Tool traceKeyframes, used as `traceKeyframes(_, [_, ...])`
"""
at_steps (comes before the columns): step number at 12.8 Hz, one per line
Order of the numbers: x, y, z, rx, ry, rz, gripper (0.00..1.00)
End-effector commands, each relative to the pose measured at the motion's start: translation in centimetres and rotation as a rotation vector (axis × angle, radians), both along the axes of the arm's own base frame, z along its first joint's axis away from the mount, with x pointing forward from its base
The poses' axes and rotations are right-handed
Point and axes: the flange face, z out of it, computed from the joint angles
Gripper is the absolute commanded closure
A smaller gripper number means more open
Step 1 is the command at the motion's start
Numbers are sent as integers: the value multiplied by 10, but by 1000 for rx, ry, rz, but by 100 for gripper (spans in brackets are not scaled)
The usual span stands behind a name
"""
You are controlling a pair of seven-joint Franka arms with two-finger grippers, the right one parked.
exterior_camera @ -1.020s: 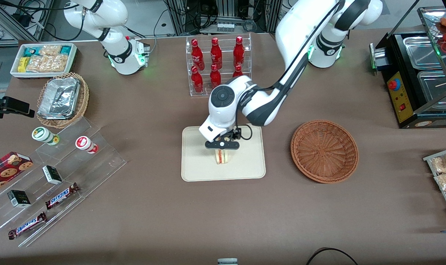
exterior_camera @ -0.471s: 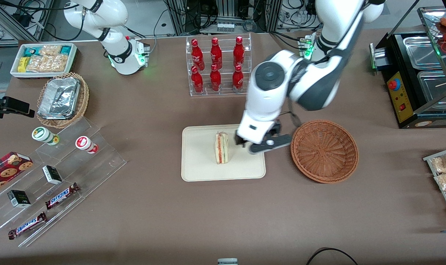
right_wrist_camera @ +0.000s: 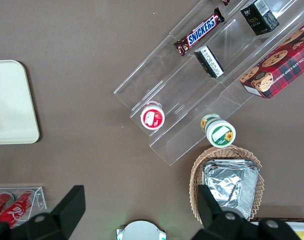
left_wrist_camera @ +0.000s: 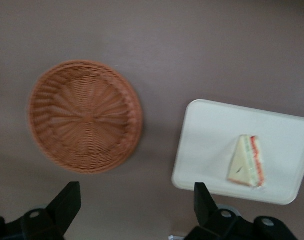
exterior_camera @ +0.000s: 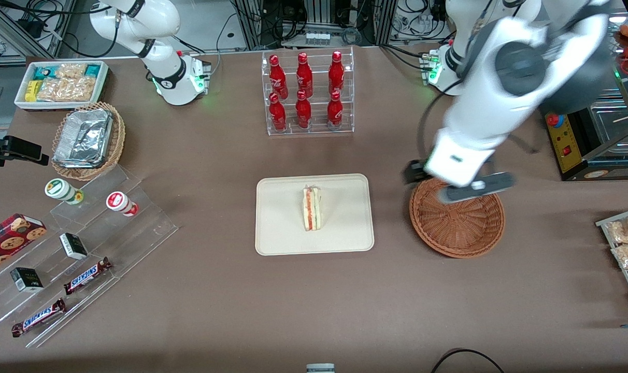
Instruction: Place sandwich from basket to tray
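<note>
My gripper [exterior_camera: 461, 187] hangs wide open and empty over the reddish-brown wicker basket [exterior_camera: 457, 213]; the triangular white-bread sandwich [exterior_camera: 312, 209] stands on the cream rectangular tray [exterior_camera: 283, 228], near the middle.

The triangular sandwich [exterior_camera: 312, 209] stands on its edge on the cream tray [exterior_camera: 277, 233]; the reddish-brown basket [exterior_camera: 456, 228] lies empty beside the tray, under the spread-fingered end effector [exterior_camera: 458, 187].

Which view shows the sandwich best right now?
The front view: the sandwich sits sharp and unobstructed on the tray. The left wrist view shows it blurrier past the open gripper; the right wrist view shows only a tray corner.
</note>
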Motion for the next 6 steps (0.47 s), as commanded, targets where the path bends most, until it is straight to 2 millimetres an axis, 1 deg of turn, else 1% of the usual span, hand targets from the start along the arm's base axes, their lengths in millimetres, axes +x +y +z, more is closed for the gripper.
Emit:
traceKeyframes(1, [-11, 67, 18, -2, 40, -75, 0])
traceKeyframes(2, [-16, 92, 21, -1, 39, -107, 0])
traceKeyframes(3, [-19, 112, 21, 0, 39, -135, 0])
traceKeyframes(6, [-28, 148, 21, 4, 43, -166, 0])
